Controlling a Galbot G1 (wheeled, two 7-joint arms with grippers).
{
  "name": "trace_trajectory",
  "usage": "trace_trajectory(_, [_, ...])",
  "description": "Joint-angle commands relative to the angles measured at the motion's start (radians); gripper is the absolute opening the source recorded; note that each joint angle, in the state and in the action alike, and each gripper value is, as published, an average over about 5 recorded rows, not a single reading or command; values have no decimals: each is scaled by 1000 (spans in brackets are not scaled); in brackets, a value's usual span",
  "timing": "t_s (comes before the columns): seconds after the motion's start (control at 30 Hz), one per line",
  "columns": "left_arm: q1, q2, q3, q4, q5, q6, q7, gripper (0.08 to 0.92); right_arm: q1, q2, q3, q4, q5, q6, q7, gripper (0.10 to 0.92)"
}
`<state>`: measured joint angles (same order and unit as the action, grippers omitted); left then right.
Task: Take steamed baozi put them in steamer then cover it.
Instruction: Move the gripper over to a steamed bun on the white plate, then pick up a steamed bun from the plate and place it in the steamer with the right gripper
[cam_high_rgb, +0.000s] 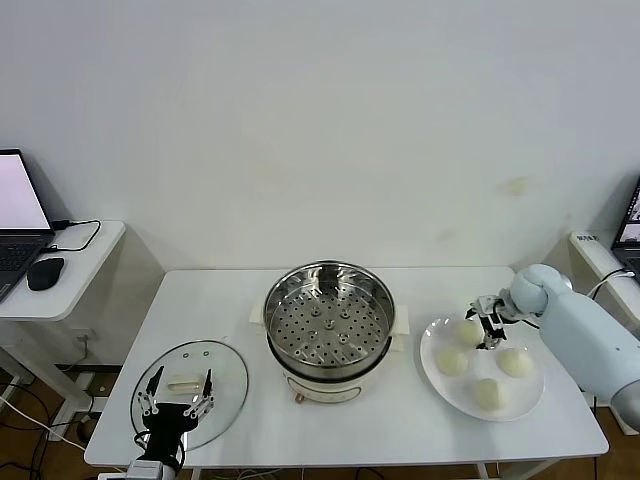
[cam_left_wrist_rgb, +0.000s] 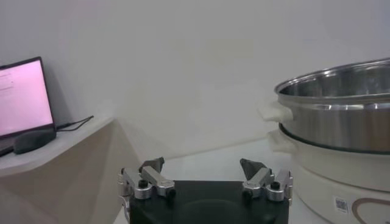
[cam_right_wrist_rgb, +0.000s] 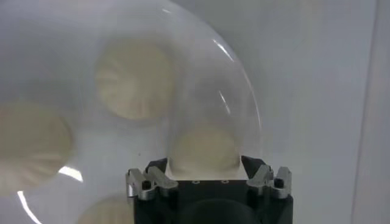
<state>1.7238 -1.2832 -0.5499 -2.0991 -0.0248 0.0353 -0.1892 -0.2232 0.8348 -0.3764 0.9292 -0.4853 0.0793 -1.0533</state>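
Observation:
The steel steamer (cam_high_rgb: 328, 320) stands uncovered at the table's middle with its perforated tray bare; it also shows in the left wrist view (cam_left_wrist_rgb: 341, 103). Four baozi lie on a white plate (cam_high_rgb: 436, 382) at the right. My right gripper (cam_high_rgb: 487, 325) is open just above the far baozi (cam_high_rgb: 468, 331). In the right wrist view its fingers (cam_right_wrist_rgb: 204, 163) stand either side of that baozi (cam_right_wrist_rgb: 204, 143). The glass cover (cam_high_rgb: 225, 372) lies flat at the front left. My left gripper (cam_high_rgb: 178, 405) hangs open and empty over the cover, and shows in the left wrist view (cam_left_wrist_rgb: 202, 164).
A side table at the left holds a laptop (cam_high_rgb: 20, 215) and a mouse (cam_high_rgb: 45, 272). Another laptop's edge (cam_high_rgb: 630, 225) shows at the far right. The other baozi (cam_high_rgb: 452, 362) (cam_high_rgb: 514, 362) (cam_high_rgb: 490, 394) lie at the left, right and front of the plate.

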Motion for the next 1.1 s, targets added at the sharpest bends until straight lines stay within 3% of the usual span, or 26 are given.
trace_trajectory(0.03, [-1,1,0,0,0,-1,0,823,8,12,-11,-23,-10,-1,0,721])
trace_trajectory(0.3, [-1,2,1,-5,-1,-1,0,823,8,10,-10,-14,-9,-1,1,594])
trace_trajectory(0.5, [1,-1,2,-11,0,-1,0,823,19,-51,-37,68,46,-17,-13,586])
trace_trajectory(0.9, [-7,5,6,-14,-6,-4,1,823,302,-296,-282,382,357,-83,-30,595])
trace_trajectory(1.1, [-13,17,6,-8,-16,-10,2,823,656,-254,-528,429,540,-86,-24,604])
